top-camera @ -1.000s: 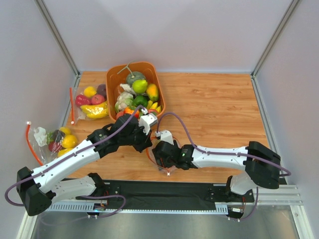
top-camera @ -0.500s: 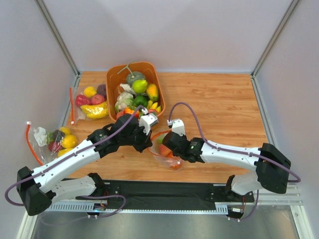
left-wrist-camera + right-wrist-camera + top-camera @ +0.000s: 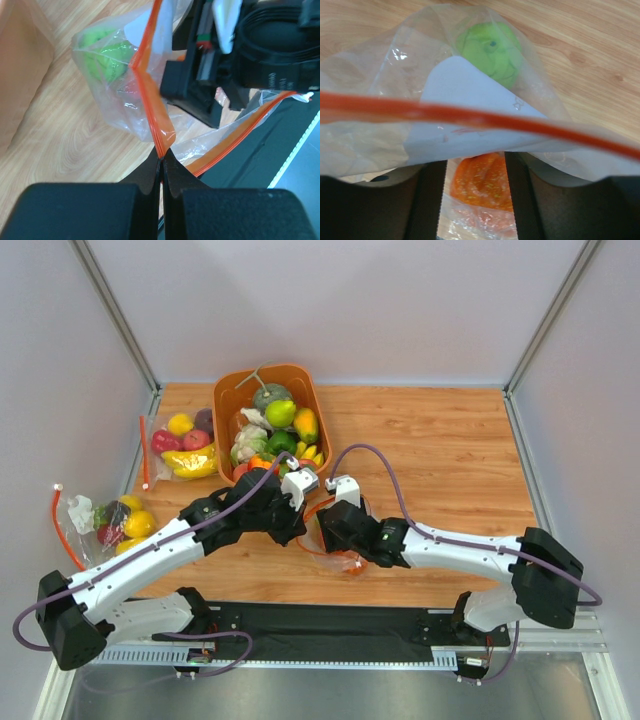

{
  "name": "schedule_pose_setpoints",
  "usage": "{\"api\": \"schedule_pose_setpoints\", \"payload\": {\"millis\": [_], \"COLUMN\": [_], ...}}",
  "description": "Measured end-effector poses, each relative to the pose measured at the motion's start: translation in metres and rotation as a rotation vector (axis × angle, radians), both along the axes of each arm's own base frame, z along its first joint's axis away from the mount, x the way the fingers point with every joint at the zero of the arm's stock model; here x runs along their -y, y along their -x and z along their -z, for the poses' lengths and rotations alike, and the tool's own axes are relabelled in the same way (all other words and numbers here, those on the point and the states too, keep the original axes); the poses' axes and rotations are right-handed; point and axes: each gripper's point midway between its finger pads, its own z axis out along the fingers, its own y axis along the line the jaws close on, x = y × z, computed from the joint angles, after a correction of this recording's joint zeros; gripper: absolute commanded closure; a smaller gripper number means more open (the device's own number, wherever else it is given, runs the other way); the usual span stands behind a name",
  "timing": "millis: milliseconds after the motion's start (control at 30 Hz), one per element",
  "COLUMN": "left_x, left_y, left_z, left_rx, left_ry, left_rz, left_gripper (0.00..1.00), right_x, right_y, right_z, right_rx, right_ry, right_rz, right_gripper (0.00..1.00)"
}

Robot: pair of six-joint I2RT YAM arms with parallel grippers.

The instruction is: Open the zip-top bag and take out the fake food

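The zip-top bag [image 3: 340, 558] lies on the table between my two grippers, its red-orange zip strip [image 3: 145, 90] pulled apart. My left gripper [image 3: 162, 155] is shut on that strip at one end of the mouth and holds it up; in the top view the left gripper [image 3: 303, 525] is at the bag's left. My right gripper [image 3: 475, 172] is open and reaches in under the strip [image 3: 470, 117] and the white label [image 3: 465, 95]. An orange-red fruit [image 3: 480, 182] sits between its fingers [image 3: 427, 200]. A green fruit [image 3: 490, 50] lies deeper in the bag.
An orange basket [image 3: 225, 400] full of fake fruit and vegetables stands just behind the grippers. A bag with a banana [image 3: 185, 445] lies left of it and another filled bag [image 3: 110, 520] at the left edge. The black mat and rail run along the near edge.
My right gripper drew back to the right from the bag, then moved left again into its mouth. My left gripper kept its hold on the zip strip and barely moved.
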Motion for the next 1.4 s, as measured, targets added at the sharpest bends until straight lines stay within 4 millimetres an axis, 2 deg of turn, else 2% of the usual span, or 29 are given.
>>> {"api": "schedule_pose_setpoints", "payload": {"millis": [133, 300, 600, 967, 1067, 1100, 1200, 1300, 1400], "left_x": [0.0, 0.0, -0.001, 0.0, 0.0, 0.0, 0.001, 0.001, 0.001], "left_y": [0.0, 0.0, 0.001, 0.001, 0.001, 0.001, 0.001, 0.001, 0.001], "left_z": [0.001, 0.001, 0.003, 0.005, 0.006, 0.006, 0.006, 0.006, 0.006], "left_rx": [-0.002, -0.003, -0.011, -0.015, -0.017, -0.018, -0.022, -0.021, -0.021], "left_ry": [-0.002, -0.004, -0.011, -0.016, -0.017, -0.017, -0.015, -0.014, -0.014], "left_rz": [0.0, 0.0, 0.002, 0.003, 0.003, 0.004, 0.009, 0.009, 0.009], "left_gripper": [1.0, 1.0, 1.0, 1.0, 1.0, 1.0, 1.0, 1.0, 1.0], "right_x": [-0.007, -0.014, -0.035, -0.056, -0.061, -0.062, -0.064, -0.064, -0.062], "right_y": [-0.002, -0.003, -0.013, -0.025, -0.028, -0.029, -0.029, -0.029, -0.028], "right_z": [0.011, 0.029, 0.027, 0.044, 0.045, 0.045, 0.046, 0.046, 0.043], "right_rx": [-0.01, -0.029, 0.013, 0.061, 0.077, 0.079, 0.083, 0.085, 0.088], "right_ry": [0.01, 0.027, -0.047, -0.093, -0.107, -0.109, -0.11, -0.108, -0.109], "right_rz": [-0.009, -0.023, -0.042, -0.067, -0.073, -0.075, -0.083, -0.086, -0.087], "right_gripper": [0.27, 0.23, 0.18, 0.18, 0.25, 0.37, 0.53, 0.63, 0.66]}}
